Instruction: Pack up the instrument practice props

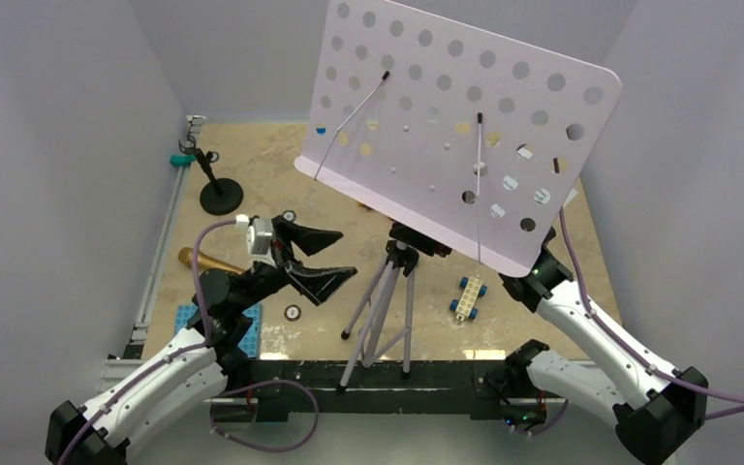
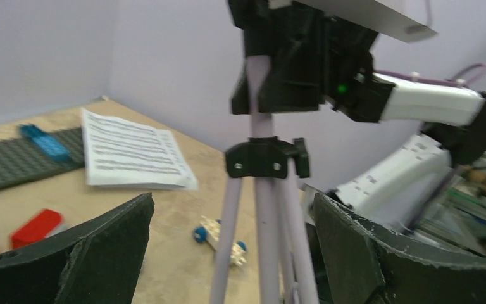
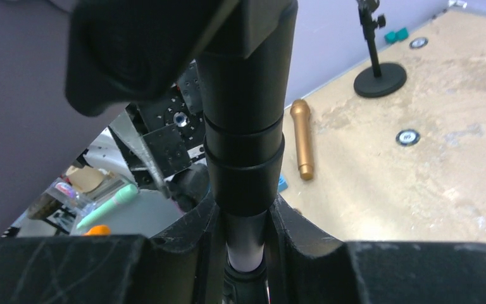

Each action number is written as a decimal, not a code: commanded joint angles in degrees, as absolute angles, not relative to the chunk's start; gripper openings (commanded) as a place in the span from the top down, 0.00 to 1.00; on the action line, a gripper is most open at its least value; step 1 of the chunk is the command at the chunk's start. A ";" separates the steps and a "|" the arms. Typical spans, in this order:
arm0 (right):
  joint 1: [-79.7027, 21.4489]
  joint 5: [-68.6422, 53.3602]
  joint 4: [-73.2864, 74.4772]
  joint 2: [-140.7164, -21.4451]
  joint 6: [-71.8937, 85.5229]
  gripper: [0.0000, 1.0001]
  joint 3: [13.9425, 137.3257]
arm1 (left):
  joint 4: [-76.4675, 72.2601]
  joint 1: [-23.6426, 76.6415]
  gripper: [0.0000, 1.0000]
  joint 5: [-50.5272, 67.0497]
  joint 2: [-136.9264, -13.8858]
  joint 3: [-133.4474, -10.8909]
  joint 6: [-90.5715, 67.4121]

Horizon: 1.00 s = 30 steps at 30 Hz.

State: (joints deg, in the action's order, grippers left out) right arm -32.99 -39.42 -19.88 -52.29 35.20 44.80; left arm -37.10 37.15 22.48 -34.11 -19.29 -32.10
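The lavender music stand rises mid-table, its perforated desk tilted over the tripod legs. In the right wrist view my right gripper is shut on the stand's pole, just under its black collar; from above it is hidden behind the desk. My left gripper is open beside the tripod, and the legs stand ahead of its wide fingers without touching. White sheet-music pages lie beyond. The gold microphone lies flat at the left. The black mic stand stands at the back left.
A white toy brick car with blue wheels lies right of the tripod. A blue baseplate sits under my left arm; a grey baseplate and a red brick lie near the pages. Grey walls close three sides.
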 commanded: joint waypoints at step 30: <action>-33.13 -37.01 -39.06 -51.86 42.80 1.00 48.89 | -76.74 45.93 0.00 44.54 -68.35 -19.51 -56.18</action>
